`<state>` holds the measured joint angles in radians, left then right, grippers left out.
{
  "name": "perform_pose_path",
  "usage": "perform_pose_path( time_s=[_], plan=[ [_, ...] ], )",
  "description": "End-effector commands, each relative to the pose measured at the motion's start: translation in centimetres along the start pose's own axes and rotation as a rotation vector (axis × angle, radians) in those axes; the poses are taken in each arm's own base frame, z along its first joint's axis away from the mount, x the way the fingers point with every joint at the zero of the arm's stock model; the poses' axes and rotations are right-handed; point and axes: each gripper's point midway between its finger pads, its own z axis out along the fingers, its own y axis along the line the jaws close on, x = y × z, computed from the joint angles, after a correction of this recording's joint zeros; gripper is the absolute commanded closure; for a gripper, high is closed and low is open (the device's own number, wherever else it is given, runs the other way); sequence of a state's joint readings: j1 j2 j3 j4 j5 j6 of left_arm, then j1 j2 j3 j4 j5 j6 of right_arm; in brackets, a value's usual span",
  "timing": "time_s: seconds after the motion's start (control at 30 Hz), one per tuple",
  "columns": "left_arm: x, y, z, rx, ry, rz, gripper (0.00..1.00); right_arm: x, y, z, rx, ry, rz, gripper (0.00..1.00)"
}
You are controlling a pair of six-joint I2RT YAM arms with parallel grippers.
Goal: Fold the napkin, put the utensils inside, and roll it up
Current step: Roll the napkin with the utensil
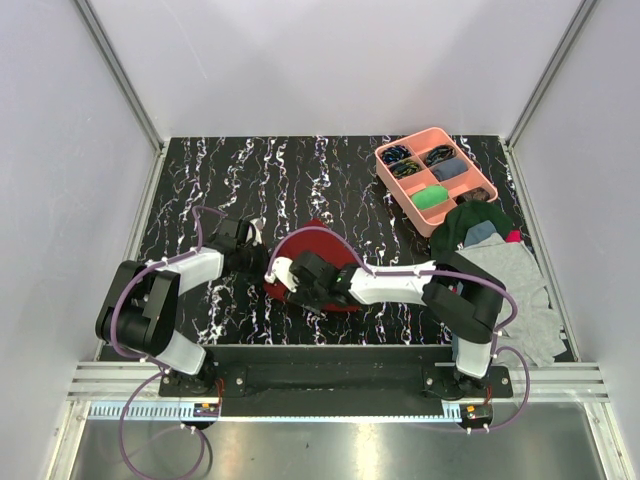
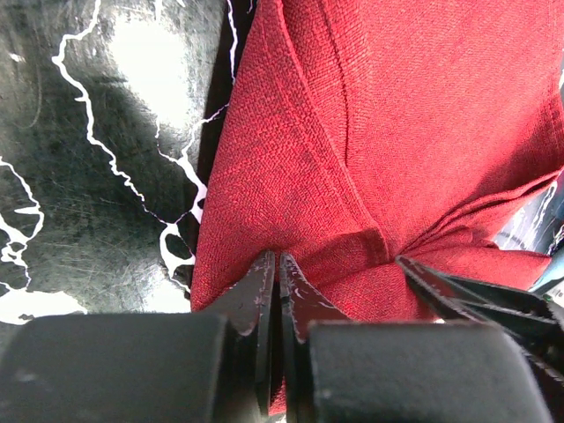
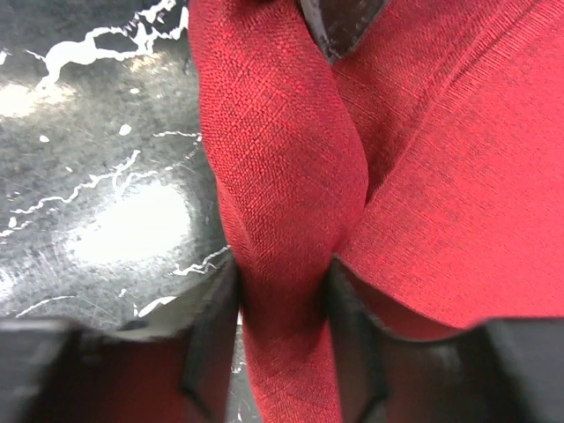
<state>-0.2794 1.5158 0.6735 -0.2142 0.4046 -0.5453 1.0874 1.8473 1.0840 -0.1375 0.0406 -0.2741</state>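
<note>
The dark red napkin (image 1: pixel 325 245) lies mostly flat on the black marbled table, its left end at my two grippers. In the left wrist view the napkin (image 2: pixel 352 132) fills the right part of the frame, and my left gripper (image 2: pixel 278 264) is shut, pinching its near edge. In the right wrist view my right gripper (image 3: pixel 282 278) is shut around a thick rolled fold of the napkin (image 3: pixel 282 159). From above, the left gripper (image 1: pixel 262 268) and the right gripper (image 1: pixel 285 288) sit close together at the napkin's left end. No utensils are in view.
A pink compartment tray (image 1: pixel 425 135) with small items stands at the back right. A pile of grey, green and blue clothes (image 1: pixel 510 270) lies at the right edge. Enclosure walls close in the left, right and back.
</note>
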Motion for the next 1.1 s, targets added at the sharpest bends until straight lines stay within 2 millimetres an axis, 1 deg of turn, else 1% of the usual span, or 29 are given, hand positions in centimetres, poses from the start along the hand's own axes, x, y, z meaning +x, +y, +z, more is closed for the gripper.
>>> perform_pose_path(
  time_s=[0.0,0.07,0.1,0.13,0.17,0.23,0.33,0.37,0.4,0.43,0.47,0.5,0.53,0.57,0.67,0.8,0.87,0.97,1.03,1.07],
  plan=[
    [-1.4,-1.9,-1.1,0.051,-0.039,0.041,0.79,2.6,1.6,0.9,-0.070,0.089,0.043,0.60],
    [-2.0,-2.2,-1.6,0.051,-0.070,0.044,0.68,2.8,2.6,0.9,-0.128,0.088,0.059,0.64],
    [-2.4,-2.6,-2.2,0.058,-0.097,0.049,0.64,3.0,2.9,0.9,-0.145,0.093,0.072,0.67],
    [-2.6,-2.6,-2.6,0.055,-0.114,0.048,0.56,3.2,3.1,0.8,-0.159,0.097,0.082,0.68],
    [-2.9,-2.4,-2.8,0.042,-0.135,0.045,0.52,3.1,3.6,0.7,-0.193,0.089,0.094,0.69],
    [-3.5,-2.4,-3.9,0.039,-0.183,0.040,0.47,3.3,4.0,0.6,-0.233,0.091,0.129,0.71],
    [-3.8,-1.7,-5.1,0.014,-0.236,0.036,0.44,3.5,4.7,0.5,-0.324,0.085,0.188,0.73],
    [-3.7,-1.3,-5.2,0.006,-0.244,0.043,0.43,3.5,4.7,0.5,-0.338,0.085,0.200,0.73],
    [-3.7,-1.3,-5.7,0.010,-0.262,0.054,0.41,3.7,4.4,0.5,-0.344,0.089,0.222,0.73],
    [-3.7,-1.4,-5.9,0.013,-0.273,0.066,0.39,3.5,4.6,0.4,-0.373,0.081,0.232,0.74],
    [-3.2,-1.3,-5.8,0.025,-0.264,0.084,0.34,3.5,4.6,0.4,-0.386,0.080,0.242,0.74],
    [-3.3,-1.6,-6.0,0.044,-0.277,0.096,0.33,3.6,4.3,0.4,-0.396,0.077,0.263,0.74],
    [-3.2,-1.8,-5.9,0.054,-0.279,0.100,0.31,3.3,4.5,0.2,-0.429,0.067,0.276,0.74],
    [-2.8,-1.8,-5.7,0.076,-0.273,0.098,0.29,3.1,4.4,0.2,-0.441,0.062,0.290,0.74],
    [-2.5,-2.0,-5.1,0.104,-0.262,0.089,0.26,3.1,4.2,0.3,-0.485,0.058,0.329,0.75],
    [-2.2,-1.6,-4.1,0.115,-0.248,0.076,0.24,3.3,4.4,0.5,-0.543,0.061,0.369,0.76],
    [-2.2,-1.5,-3.8,0.116,-0.251,0.073,0.23,3.4,3.9,0.6,-0.555,0.061,0.396,0.76],
    [-2.3,-1.2,-3.4,0.112,-0.262,0.075,0.23,3.9,3.9,1.1,-0.592,0.074,0.441,0.77],
    [-2.2,-1.0,-3.0,0.110,-0.256,0.074,0.23,3.8,3.8,1.1,-0.616,0.071,0.458,0.77],
    [-2.0,-0.7,-2.7,0.103,-0.241,0.068,0.23,4.0,3.7,1.4,-0.620,0.078,0.472,0.77]
  ],
)
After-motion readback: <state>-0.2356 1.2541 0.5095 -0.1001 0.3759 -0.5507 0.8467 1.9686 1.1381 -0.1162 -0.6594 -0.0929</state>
